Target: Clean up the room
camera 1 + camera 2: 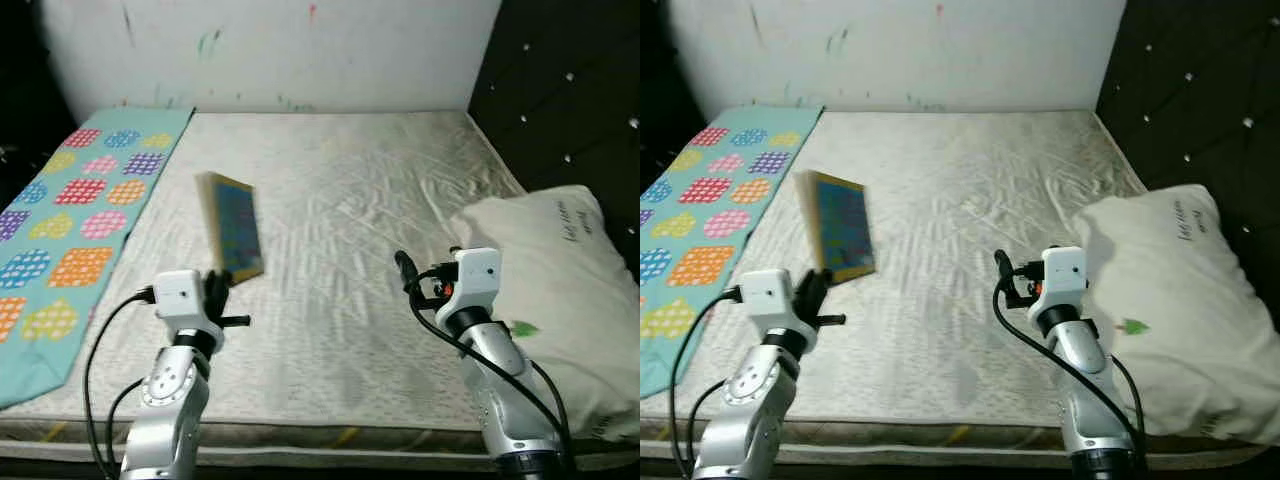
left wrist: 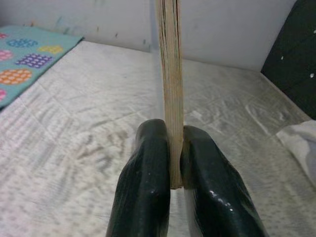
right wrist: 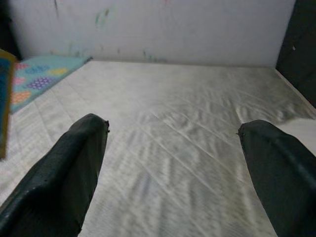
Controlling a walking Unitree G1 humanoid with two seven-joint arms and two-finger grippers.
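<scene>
A thin book [image 1: 232, 226] with a blue and yellow cover is held up on edge above the bare mattress [image 1: 340, 200]. My left gripper [image 1: 217, 290] is shut on its lower edge. In the left wrist view the two black fingers [image 2: 148, 187] clamp the book's page edge [image 2: 169, 74] between them. My right gripper [image 1: 404, 268] hovers over the mattress to the right, open, with nothing between its fingers [image 3: 69, 173].
A white pillow [image 1: 560, 290] lies at the mattress's right side against a dark padded wall [image 1: 570, 90]. A teal blanket [image 1: 70, 220] with coloured polka-dot patches runs along the left. A white wall [image 1: 280, 50] stands behind the bed.
</scene>
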